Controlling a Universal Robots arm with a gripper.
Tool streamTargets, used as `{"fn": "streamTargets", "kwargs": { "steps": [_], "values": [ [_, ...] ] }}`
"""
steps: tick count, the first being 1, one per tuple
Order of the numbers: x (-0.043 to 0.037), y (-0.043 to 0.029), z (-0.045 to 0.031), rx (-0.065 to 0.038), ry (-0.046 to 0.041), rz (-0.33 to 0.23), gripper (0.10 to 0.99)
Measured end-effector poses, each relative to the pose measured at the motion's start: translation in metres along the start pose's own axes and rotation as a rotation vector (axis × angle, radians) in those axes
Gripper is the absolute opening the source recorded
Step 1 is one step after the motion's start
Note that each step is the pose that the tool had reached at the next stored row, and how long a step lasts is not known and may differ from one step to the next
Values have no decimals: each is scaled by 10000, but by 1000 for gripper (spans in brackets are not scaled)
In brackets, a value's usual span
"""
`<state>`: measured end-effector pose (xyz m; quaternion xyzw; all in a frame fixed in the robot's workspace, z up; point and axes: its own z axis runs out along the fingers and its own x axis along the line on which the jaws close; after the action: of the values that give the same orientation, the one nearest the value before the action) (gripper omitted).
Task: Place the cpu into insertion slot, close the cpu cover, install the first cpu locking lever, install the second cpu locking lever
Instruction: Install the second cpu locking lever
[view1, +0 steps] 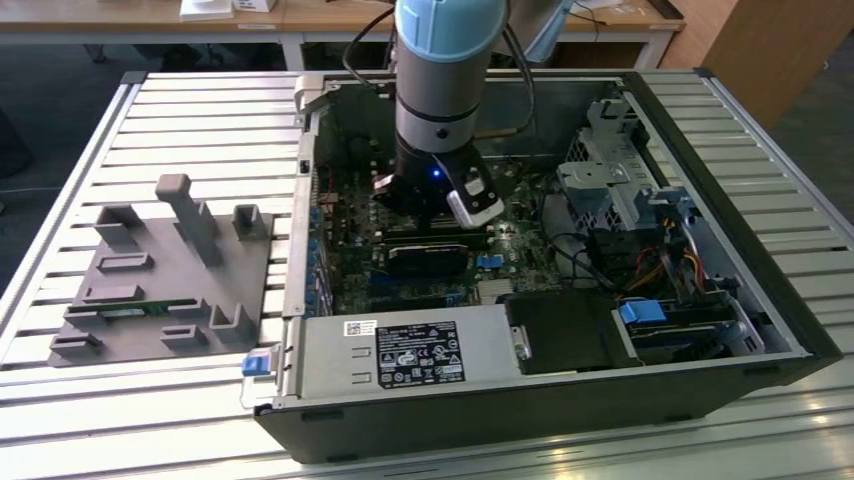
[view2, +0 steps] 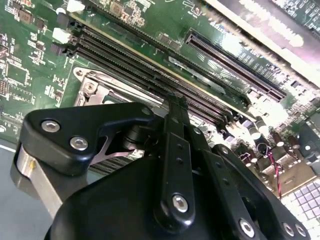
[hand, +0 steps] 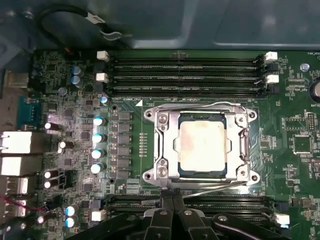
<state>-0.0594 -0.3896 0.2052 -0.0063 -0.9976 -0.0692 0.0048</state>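
Note:
In the first wrist view the cpu (hand: 202, 145), pale and silvery, lies in the insertion slot (hand: 248, 176) on the green motherboard. The cpu cover (hand: 167, 145) is down flat around it, framing the chip. One thin wire locking lever (hand: 200, 103) runs along the socket side facing the memory slots. A second lever (hand: 220, 187) slants up off the opposite side. Its free end is right by my gripper (hand: 173, 200), whose black fingers are shut together with nothing between them. The second wrist view shows the shut gripper (view2: 175, 100) low over the board beside the socket corner. In the exterior view the gripper (view1: 424, 215) reaches down into the open computer case.
Long black memory slots (hand: 185, 70) flank the socket on two sides. A row of capacitors (hand: 98, 145) and a black cable (hand: 75, 12) lie nearby. In the exterior view the power supply (view1: 407, 355), drive cage (view1: 614, 180) and case walls hem the arm in. A grey fixture block (view1: 160, 270) sits outside.

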Motion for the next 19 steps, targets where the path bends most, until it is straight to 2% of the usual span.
{"fn": "streamTargets", "kwargs": {
  "steps": [4,6,13,16,19],
  "values": [
    [48,-30,-4,-251,3,-4,106],
    [81,-37,-5,-345,1,-5,106],
    [104,-46,34,-547,3,-6,106],
    [107,-47,50,-672,4,-8,106],
    [108,-51,72,-737,5,-9,106]
  ]
}}
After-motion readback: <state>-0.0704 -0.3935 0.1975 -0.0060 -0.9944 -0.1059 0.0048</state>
